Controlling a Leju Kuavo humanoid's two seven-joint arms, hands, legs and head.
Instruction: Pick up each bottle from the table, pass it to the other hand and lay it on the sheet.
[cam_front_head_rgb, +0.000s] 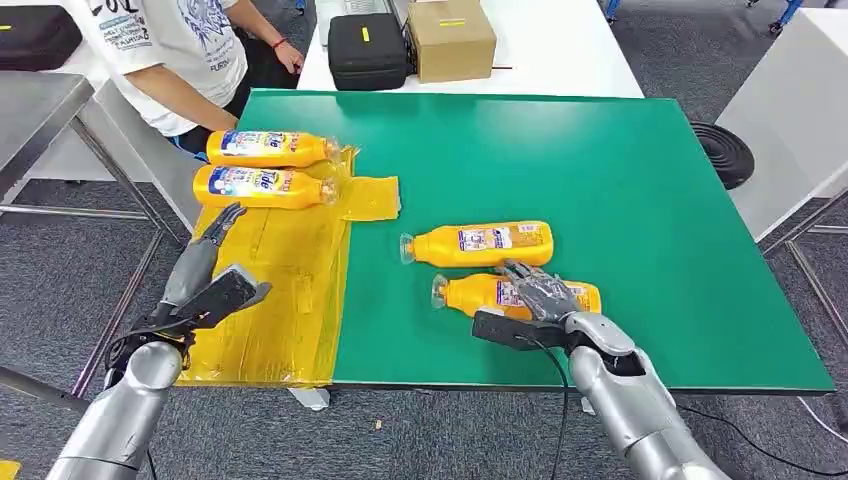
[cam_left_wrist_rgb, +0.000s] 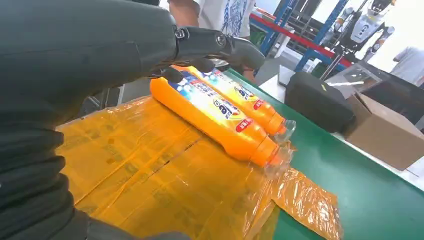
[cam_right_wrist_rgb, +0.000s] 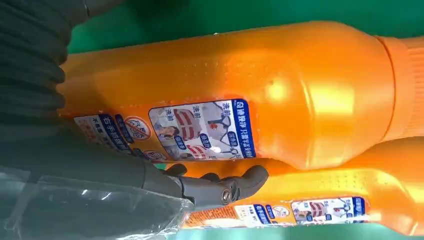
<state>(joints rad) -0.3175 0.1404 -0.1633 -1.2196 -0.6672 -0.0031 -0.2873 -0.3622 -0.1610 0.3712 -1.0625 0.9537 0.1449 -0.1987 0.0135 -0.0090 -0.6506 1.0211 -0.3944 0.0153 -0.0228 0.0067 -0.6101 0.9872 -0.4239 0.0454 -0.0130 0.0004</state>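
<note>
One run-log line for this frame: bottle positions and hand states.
sheet: two bottles laid | green table: two bottles | right hand: on near bottle, grip unclear | left hand: open over sheet

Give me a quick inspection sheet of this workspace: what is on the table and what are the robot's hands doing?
Surface: green flat table top, a crinkled yellow plastic sheet along its left edge.
Job's things: two orange plastic bottles lying side by side on the sheet; two more lying on the bare green.
Clutter: nothing seen on the green table.
Hands: left robot hand over the sheet, holding nothing; right robot hand lying on the nearest bottle, grip not clear.
Cables: black cable hanging by the right arm.
Surroundings: black case, brown cardboard box on a white table; person in a white shirt.
</note>
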